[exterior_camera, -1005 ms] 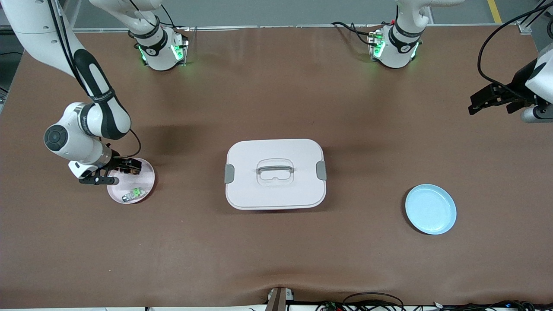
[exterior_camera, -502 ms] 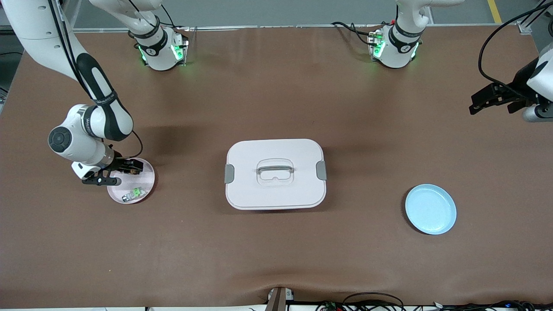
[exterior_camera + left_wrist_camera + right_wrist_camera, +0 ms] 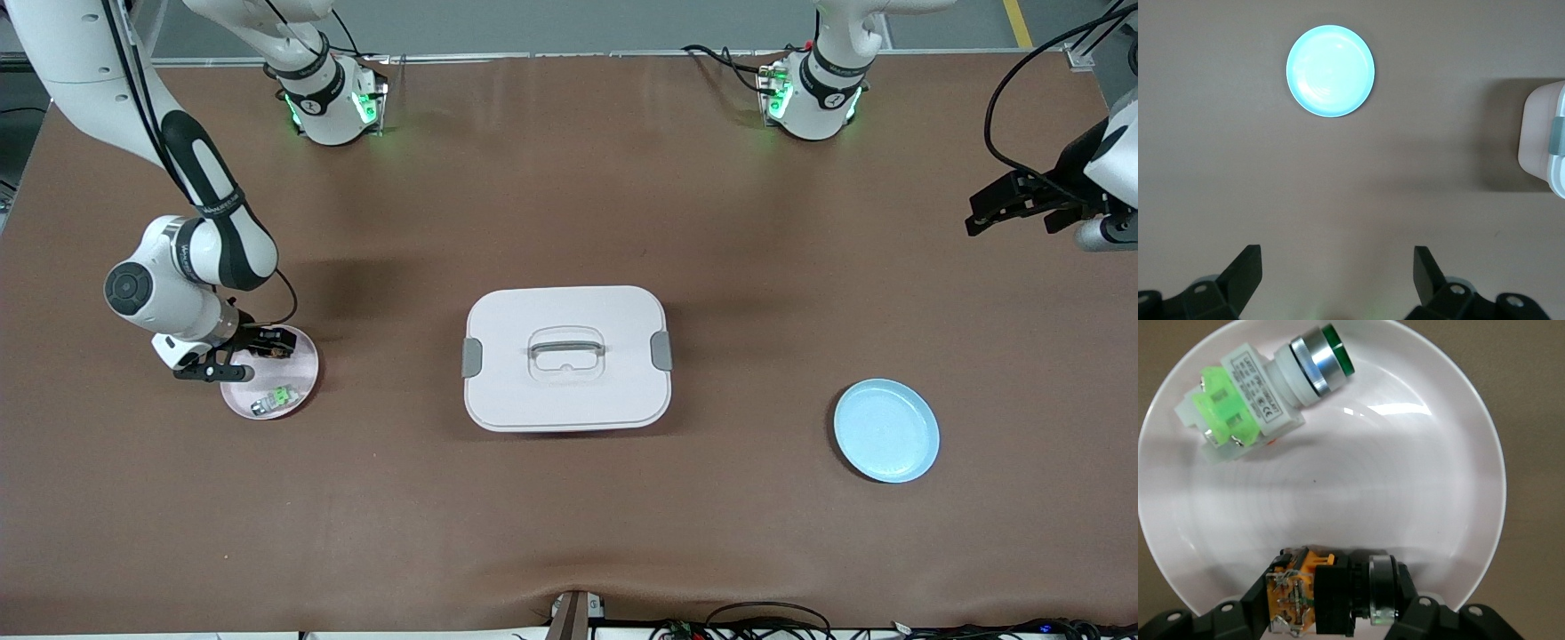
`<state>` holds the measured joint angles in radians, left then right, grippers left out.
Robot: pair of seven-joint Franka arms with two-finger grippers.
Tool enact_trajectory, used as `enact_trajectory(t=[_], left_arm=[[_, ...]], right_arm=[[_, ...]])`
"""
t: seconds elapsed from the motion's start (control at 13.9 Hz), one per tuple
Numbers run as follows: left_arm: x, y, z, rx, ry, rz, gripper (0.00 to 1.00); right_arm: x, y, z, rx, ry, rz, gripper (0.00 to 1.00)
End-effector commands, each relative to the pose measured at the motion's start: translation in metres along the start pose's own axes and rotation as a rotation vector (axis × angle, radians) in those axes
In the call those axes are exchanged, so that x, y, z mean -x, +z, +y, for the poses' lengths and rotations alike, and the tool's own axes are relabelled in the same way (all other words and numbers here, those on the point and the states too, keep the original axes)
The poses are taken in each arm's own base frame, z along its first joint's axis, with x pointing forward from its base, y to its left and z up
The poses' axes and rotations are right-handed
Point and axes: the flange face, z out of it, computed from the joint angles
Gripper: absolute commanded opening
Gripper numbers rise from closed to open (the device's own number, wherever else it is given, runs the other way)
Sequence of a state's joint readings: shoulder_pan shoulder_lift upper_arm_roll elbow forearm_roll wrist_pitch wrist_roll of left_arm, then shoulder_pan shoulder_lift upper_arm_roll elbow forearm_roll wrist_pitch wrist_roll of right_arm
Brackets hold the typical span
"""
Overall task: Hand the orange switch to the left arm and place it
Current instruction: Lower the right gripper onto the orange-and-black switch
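**Orange switch clamped on the pink plate, ready to lift**

Orange plastic shows between the fingers of the right hand, which is clenched on the orange switch lengthwise, from its orange terminal end to its button end. The switch sits on the pink plate at the right arm's end of the table, at the plate's edge farther from the front camera. The green-and-clear switch lies loose on the same plate, apart from the held one and nearer to the front camera.

The left hand waits in the air over the left arm's end of the table, its 2 fingers spread wide with nothing between them. The blue plate lies empty on the table toward that end. The box stands in the middle, between the 2 plates, lid on.

Handling, as a judgement: the switch looks small, light and rigid, hard moulded plastic with a metal collar at 1 end. The blocky body gives flat faces for the fingers; the round collar and button end would likely roll or slip under a pinch. The terminals look delicate, so a moderate squeeze should do. For the handover, the right hand's grip should leave the middle free for the left hand to take. The lift needs to clear the plate's rim, and the carry should pass around or well above the box.
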<state>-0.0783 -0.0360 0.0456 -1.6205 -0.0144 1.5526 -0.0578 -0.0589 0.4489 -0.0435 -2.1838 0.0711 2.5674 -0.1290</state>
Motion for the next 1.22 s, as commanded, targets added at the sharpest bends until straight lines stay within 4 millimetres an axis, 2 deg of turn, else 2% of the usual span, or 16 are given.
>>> enact_trajectory(t=[0.0,0.36,0.57,0.93,1.15], left_arm=[[-0.001,-0.006,-0.001,-0.007,0.011,0.002,1.0],[-0.001,-0.006,-0.001,-0.007,0.011,0.002,1.0],[-0.002,-0.005,-0.001,-0.006,0.011,0.0,1.0],[-0.002,-0.005,-0.001,-0.006,0.013,0.0,1.0],[-0.001,-0.006,0.0,-0.007,0.013,0.002,1.0]], right_arm=[[0.001,-0.001,-0.001,-0.007,0.007,-0.001,0.0],[-0.001,-0.002,0.0,-0.008,0.01,0.002,0.0],[-0.004,-0.01,0.0,-0.017,0.017,-0.023,0.0],[-0.031,-0.053,0.001,-0.04,0.013,-0.106,0.0],[-0.041,-0.075,0.002,-0.045,0.102,-0.138,0.0]])
